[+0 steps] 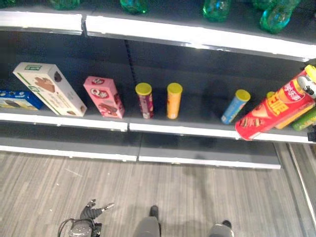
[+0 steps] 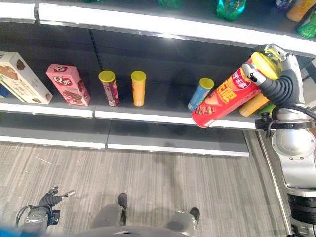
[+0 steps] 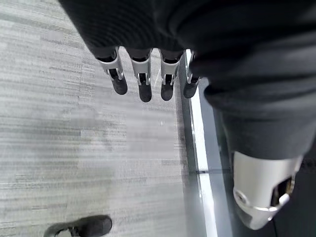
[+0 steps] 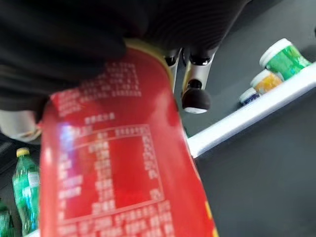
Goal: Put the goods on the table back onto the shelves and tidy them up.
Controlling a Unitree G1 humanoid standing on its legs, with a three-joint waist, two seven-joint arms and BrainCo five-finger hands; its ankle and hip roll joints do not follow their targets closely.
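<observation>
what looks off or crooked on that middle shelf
The blue can, maroon can and orange can stand upright. The white box and pink box stand upright too. The red can is slanted, but the right hand grips it.

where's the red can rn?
The red can is in the right hand, tilted over the right end of the middle shelf, its base near the shelf's front edge beside the upright blue can.

place: shop | evidence: dark tiered shelves [image 1: 197, 126] stocked with snack boxes [image 1: 103, 97], chip cans [image 1: 174, 100], green bottles [image 1: 217, 9]
</observation>
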